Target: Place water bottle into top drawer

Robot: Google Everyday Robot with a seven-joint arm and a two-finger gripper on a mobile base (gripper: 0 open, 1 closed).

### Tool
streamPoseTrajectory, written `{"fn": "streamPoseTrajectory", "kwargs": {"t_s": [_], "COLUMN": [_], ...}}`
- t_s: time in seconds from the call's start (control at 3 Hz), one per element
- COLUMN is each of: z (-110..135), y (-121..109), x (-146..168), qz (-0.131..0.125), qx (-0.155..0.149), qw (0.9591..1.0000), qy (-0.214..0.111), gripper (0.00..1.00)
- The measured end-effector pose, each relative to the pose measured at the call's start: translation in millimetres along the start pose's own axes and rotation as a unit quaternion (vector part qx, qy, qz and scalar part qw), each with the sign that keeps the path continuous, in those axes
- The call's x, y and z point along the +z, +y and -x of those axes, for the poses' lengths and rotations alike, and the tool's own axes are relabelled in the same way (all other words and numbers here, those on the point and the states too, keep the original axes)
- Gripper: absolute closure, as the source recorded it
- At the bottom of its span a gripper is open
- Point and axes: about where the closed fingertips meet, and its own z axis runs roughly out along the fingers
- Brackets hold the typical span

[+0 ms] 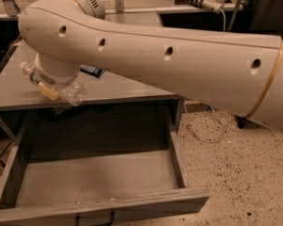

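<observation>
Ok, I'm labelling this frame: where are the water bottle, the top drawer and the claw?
water bottle (71, 93), camera view, on its clear crinkled body right of the claw.
top drawer (99, 175), camera view, on its bare flat bottom.
claw (48, 91), camera view, between its fingertips, shut on the bottle above the drawer's rear left.

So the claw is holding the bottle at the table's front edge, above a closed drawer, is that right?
Not quite: the camera view shows the drawer pulled open, not closed. The claw does hold the bottle at the table's front edge, above it.
</observation>
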Motion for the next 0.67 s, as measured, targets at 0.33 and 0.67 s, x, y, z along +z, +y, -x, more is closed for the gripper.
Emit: {"fn": "streamPoseTrajectory", "kwargs": {"t_s": [0.33, 0.67], "z": [-10, -35], "y": [33, 81], "x": [-19, -36], "qz": [0.009, 0.024], "qx": [0.009, 0.039], "qw": [0.9999, 0.9988], "qy": [0.002, 0.019], "gripper": [1.0, 1.0]}}
